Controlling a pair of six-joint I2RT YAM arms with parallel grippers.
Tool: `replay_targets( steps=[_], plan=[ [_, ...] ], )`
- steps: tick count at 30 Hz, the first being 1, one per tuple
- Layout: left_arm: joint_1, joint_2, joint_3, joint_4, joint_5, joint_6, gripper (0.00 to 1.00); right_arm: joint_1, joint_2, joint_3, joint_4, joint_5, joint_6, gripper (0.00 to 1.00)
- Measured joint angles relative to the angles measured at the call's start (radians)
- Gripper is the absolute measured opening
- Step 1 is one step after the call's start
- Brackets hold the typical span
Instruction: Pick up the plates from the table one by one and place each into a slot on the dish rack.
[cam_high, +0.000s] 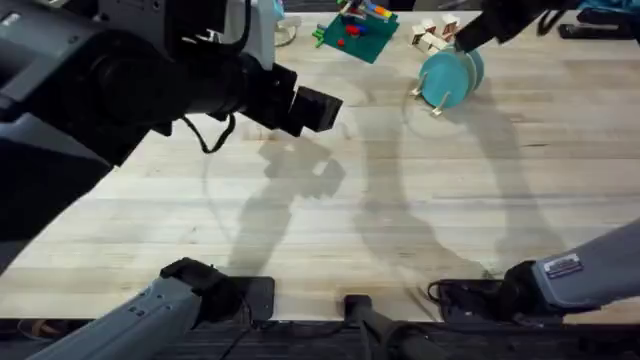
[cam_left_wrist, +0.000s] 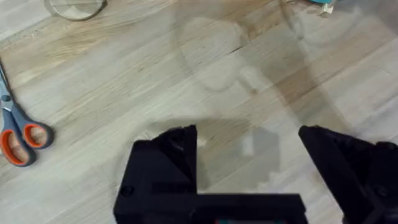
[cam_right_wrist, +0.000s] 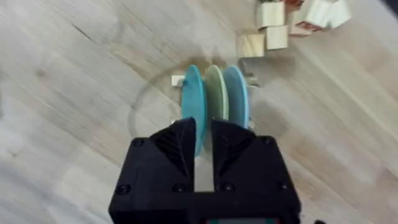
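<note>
You are seeing 3 plates (cam_right_wrist: 214, 93) standing in the dish rack (cam_high: 447, 78), upper right; right pincer (cam_right_wrist: 204, 146) nearly together above, left pincer (cam_left_wrist: 249, 152) apart over bare desk (cam_high: 400, 200).

Dish rack (cam_right_wrist: 214, 93) mostly hidden behind plates (cam_right_wrist: 216, 99)

Lit evenly and brightly from above. Cast soft, wide arm shadows across the table (cam_high: 330, 215), with 2 long grey bands toward the near edge. Blurred the raised left arm (cam_high: 120, 80) close under the overhead camera. Showed faint shadow patches, no harsh glare, on the planks in both wrist views.
</note>
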Motion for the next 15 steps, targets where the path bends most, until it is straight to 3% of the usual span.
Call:
replay_targets(
  steps=[3,5,8,10,11,15],
  plan=[
    [0.000,0.000,0.000,0.000,0.000,0.000,0.994,0.000,-0.056,0.011,-0.029,0.000,0.000,0.225],
    [0.000,0.000,0.000,0.000,0.000,0.000,0.994,0.000,-0.094,0.017,-0.058,0.000,0.000,0.324],
    [0.000,0.000,0.000,0.000,0.000,0.000,0.994,0.000,-0.141,0.022,-0.112,-0.001,0.000,0.608],
    [0.000,0.000,0.000,0.000,0.000,0.000,0.995,0.000,-0.166,0.022,-0.152,0.000,0.000,0.907],
    [0.000,0.000,0.000,0.000,0.000,0.000,0.994,0.000,-0.176,0.022,-0.170,0.000,-0.003,0.966],
    [0.000,0.000,0.000,0.000,0.000,0.000,0.995,0.000,-0.220,0.022,-0.218,0.000,0.025,0.996]
  ],
)
